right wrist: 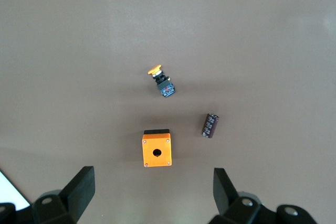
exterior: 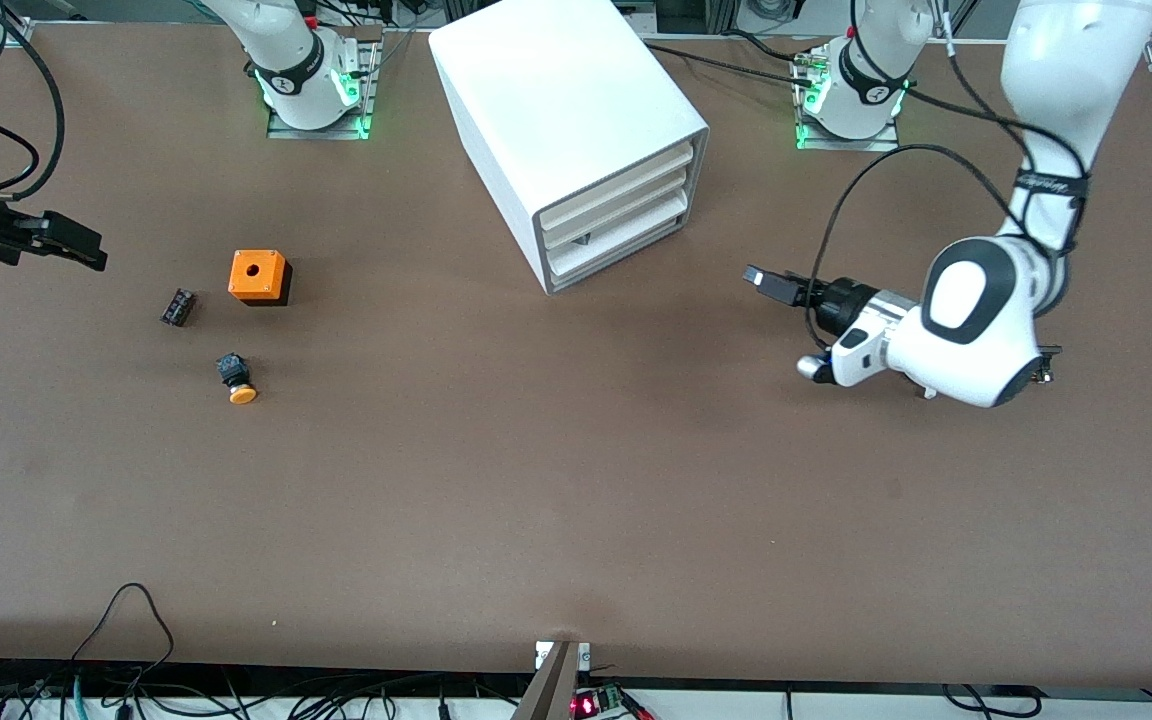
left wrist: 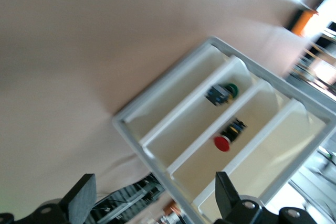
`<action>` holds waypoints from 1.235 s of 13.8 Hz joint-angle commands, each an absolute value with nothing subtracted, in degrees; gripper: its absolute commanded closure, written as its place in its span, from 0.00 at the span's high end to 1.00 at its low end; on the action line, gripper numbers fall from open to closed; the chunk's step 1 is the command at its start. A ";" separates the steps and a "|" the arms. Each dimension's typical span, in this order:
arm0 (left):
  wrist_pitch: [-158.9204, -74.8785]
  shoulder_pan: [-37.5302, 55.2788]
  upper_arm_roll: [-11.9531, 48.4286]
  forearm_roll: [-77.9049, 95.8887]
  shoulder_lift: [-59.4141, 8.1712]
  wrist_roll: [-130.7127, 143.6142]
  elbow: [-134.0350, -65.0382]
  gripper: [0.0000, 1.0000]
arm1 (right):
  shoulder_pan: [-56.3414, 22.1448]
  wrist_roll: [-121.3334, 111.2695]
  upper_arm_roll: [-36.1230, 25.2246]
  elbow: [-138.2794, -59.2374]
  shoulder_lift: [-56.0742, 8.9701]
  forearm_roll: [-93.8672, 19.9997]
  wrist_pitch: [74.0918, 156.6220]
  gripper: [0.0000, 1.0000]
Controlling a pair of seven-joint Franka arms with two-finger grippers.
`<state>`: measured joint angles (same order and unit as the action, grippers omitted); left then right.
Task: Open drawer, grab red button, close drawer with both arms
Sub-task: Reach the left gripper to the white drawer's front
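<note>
The white cabinet (exterior: 556,90) stands mid-table near the arms' bases, with its three drawers (exterior: 616,215) pushed in. Through its front, the left wrist view shows the red-capped button (left wrist: 222,143) lying in one drawer (left wrist: 210,163), beside a drawer holding a green-capped button (left wrist: 228,91). My left gripper (exterior: 756,279) (left wrist: 155,192) is open and is held at a slant well above the table, pointing at the cabinet's front a short way off. My right gripper (exterior: 76,245) (right wrist: 155,187) is open and empty above the right arm's end of the table.
Toward the right arm's end of the table lie an orange box with a hole (exterior: 260,276) (right wrist: 156,149), an orange-capped button (exterior: 236,379) (right wrist: 161,81) and a small dark part (exterior: 178,306) (right wrist: 210,125). Cables hang along the table edge nearest the front camera.
</note>
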<state>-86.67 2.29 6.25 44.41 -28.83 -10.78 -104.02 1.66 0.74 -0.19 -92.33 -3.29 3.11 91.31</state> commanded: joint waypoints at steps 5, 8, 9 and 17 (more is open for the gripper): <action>-92.02 11.33 8.26 55.63 -29.79 -14.85 -110.21 1.00 | 1.58 -0.26 -0.35 -93.34 -2.90 1.93 94.92 1.00; -95.96 11.60 11.67 55.72 -29.79 -14.77 -112.93 1.00 | 1.58 0.70 -0.61 -93.60 -2.90 2.02 95.98 1.00; -97.54 11.60 13.17 56.42 -29.53 -14.77 -114.33 1.00 | 1.58 0.70 -0.79 -93.69 -2.81 2.02 95.80 1.00; -102.39 11.43 16.61 58.01 -29.00 -14.85 -117.77 0.00 | 1.67 0.79 -0.97 -94.13 -2.64 2.29 95.27 1.00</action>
